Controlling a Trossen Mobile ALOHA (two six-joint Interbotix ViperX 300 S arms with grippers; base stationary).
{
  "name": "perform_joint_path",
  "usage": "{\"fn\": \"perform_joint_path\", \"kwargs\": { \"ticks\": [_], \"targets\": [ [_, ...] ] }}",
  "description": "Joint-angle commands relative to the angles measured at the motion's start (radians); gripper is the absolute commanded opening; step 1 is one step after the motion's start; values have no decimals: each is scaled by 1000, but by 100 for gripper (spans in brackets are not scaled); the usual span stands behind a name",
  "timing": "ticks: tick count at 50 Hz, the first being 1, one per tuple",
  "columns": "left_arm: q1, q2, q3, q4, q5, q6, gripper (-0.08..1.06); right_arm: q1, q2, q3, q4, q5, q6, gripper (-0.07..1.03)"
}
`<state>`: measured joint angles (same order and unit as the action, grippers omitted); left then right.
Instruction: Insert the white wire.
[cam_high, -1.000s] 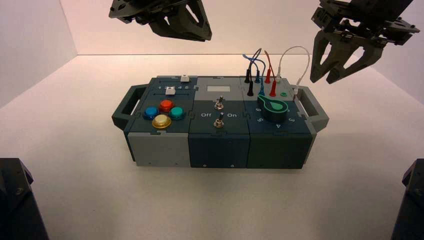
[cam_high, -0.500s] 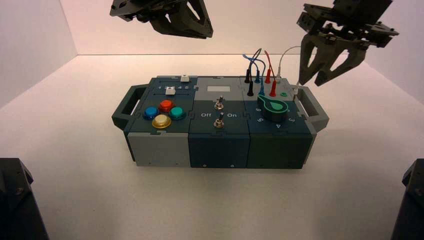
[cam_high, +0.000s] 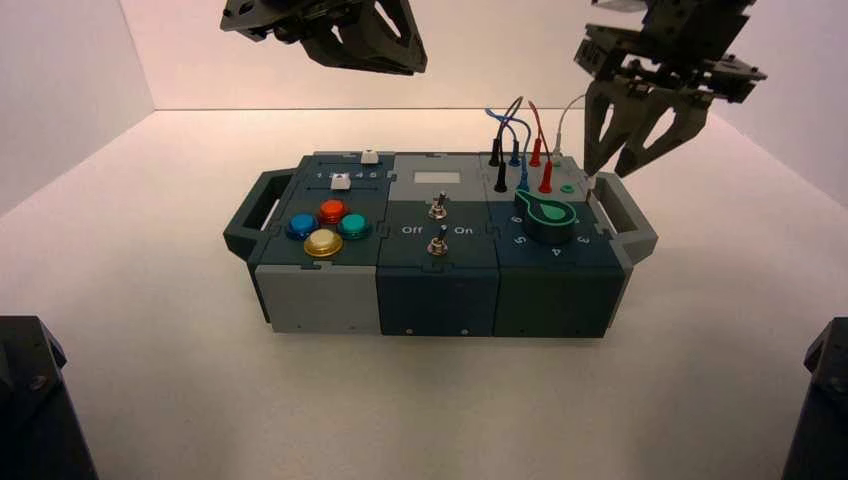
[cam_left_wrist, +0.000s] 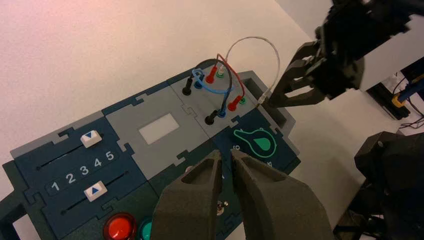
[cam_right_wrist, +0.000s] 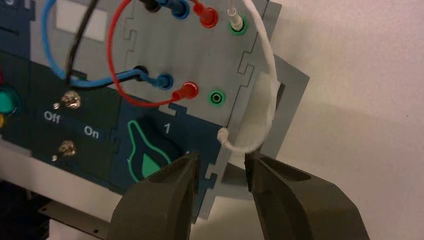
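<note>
Lining up the white wire (cam_right_wrist: 270, 75) grab.
Your open right gripper (cam_right_wrist: 222, 157) was above its loose plug (cam_right_wrist: 223, 135), needing closure, then the free green socket (cam_right_wrist: 217, 97); partly shut left gripper (cam_left_wrist: 226, 154) hung over the box (cam_high: 437, 300).

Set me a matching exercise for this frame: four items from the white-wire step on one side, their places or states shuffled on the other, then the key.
1. Loose white plug
2. Near green socket
3. Right gripper
4. Left gripper

A. Raised, well to the left of the wires
B. Empty, beside the near red plug
C. Out of any socket, at the right edge of the box's top
D. Fingers apart, close to the white wire

Pairs: 1-C, 2-B, 3-D, 4-A
</note>
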<state>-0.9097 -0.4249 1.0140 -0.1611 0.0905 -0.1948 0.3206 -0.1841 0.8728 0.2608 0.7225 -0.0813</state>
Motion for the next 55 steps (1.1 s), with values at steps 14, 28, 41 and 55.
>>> {"fn": "perform_joint_path", "kwargs": {
  "ticks": [14,28,41,55],
  "targets": [
    [-3,-18,-29,0,-12,2,12,5,75,-75,6,-11,-11,49],
    [-3,-35,-31,0,-12,2,12,6,92,-83,6,-11,-12,47],
    [-3,-37,-29,0,-14,2,12,5,97,-80,6,-14,-9,39],
    [-3,-37,-26,0,-12,0,12,5,123,-75,6,-17,-9,34]
  ]
}}
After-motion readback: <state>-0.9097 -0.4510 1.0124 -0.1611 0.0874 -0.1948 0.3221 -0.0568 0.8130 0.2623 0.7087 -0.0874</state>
